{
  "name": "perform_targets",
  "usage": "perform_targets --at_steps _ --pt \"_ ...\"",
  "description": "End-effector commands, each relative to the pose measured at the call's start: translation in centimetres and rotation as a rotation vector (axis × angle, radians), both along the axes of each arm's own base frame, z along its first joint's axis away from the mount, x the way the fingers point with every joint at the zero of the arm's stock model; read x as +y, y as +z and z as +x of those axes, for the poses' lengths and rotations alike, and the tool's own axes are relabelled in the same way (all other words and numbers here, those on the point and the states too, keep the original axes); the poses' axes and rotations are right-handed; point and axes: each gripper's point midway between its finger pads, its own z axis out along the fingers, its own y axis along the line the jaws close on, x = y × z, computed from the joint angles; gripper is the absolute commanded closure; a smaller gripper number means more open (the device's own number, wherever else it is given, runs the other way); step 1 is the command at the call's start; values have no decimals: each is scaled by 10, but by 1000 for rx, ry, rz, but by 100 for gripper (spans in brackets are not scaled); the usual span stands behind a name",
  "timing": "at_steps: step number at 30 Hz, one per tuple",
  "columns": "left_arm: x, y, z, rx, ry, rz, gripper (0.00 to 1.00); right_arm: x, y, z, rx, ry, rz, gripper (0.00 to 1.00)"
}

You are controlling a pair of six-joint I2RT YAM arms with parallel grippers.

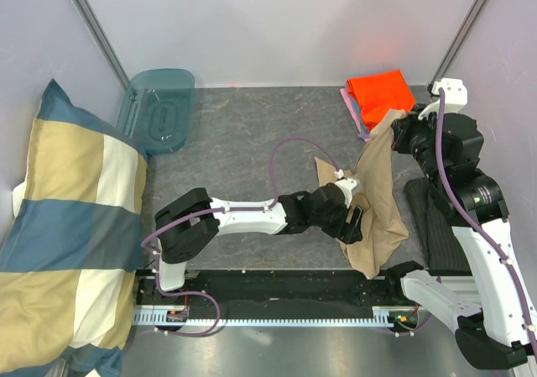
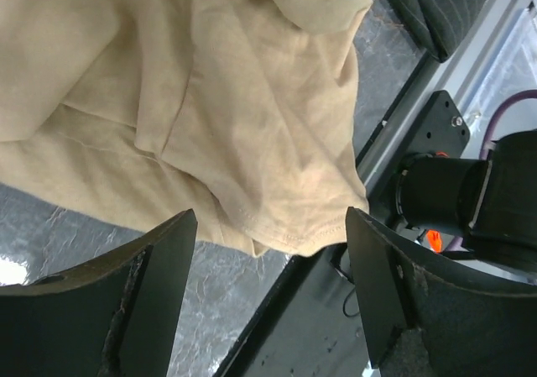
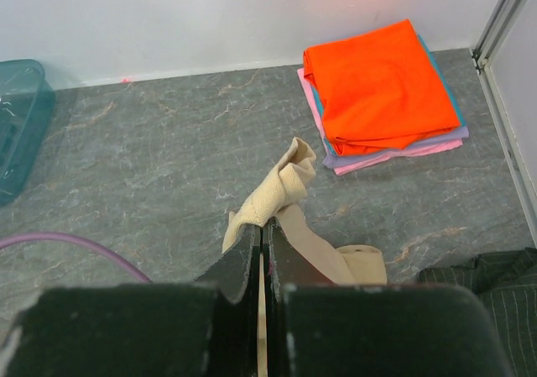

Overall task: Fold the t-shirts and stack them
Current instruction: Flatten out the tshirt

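Note:
A tan t-shirt [image 1: 382, 201] hangs crumpled from my right gripper [image 1: 401, 130], which holds it up above the table's right side. In the right wrist view the right gripper [image 3: 262, 226] is shut on a bunched fold of the tan t-shirt [image 3: 281, 184]. My left gripper [image 1: 352, 222] is at the shirt's lower edge. In the left wrist view the left gripper [image 2: 270, 215] is open, and the hem of the tan t-shirt [image 2: 252, 142] reaches just between its fingertips [image 2: 168, 259]. Folded t-shirts [image 1: 382, 93] are stacked at the back right, orange [image 3: 377, 83] on top, pink [image 3: 394, 152] below.
A big blue-and-cream checked pillow [image 1: 67, 226] fills the left side. A teal plastic bin [image 1: 159, 108] stands at the back left. A dark striped cloth [image 1: 432, 222] lies at the right, beside the hanging shirt. The black base rail [image 2: 302, 327] runs under the left gripper.

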Motion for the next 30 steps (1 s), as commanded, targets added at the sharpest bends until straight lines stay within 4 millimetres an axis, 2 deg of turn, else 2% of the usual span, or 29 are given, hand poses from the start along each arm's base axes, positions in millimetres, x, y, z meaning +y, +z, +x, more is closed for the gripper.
perform_targets --at_steps 1,5,10,12,15,16,18,19,21,23,24,26,27,28,30 --pt "-20 10 4 -7 4 -56 22 -2 7 -4 -26 -3 1 100" --pt "-19 -10 4 4 11 -19 23 -2 6 -4 -26 -2 2 100" --pt "-19 -24 5 17 16 3 25 -3 4 -4 -19 -6 -1 100" --pt "-19 -29 4 23 11 9 29 -3 4 -5 -20 -7 -2 100" --pt "-20 -34 2 31 6 13 44 -4 3 -4 -19 -8 -5 100" --pt "-20 -36 2 32 5 14 60 -3 3 -5 -17 -7 -5 100" --pt "-21 -35 2 30 6 11 80 -4 2 -4 -16 -10 -4 100" --pt "-21 -32 2 29 6 7 94 -4 1 -4 -13 -8 -6 100" --pt "-20 -28 3 24 8 7 98 -3 0 -4 -13 -7 -6 100" --pt "-19 -11 6 1 12 -9 98 -4 0 -5 -11 -7 -7 100" --pt "-14 -9 6 -10 9 14 98 -3 0 -4 -11 -5 -7 100" --pt "-10 24 12 -68 14 -1 98 -4 -1 -4 -10 -8 -9 100" --pt "0 28 12 -78 17 36 98 -4 -1 -5 -10 -8 -11 100" --pt "6 59 19 -128 44 6 98 -4 -2 -5 -9 -11 -10 100" --pt "19 89 29 -203 64 4 98 -5 -3 -5 -10 -11 -10 100"
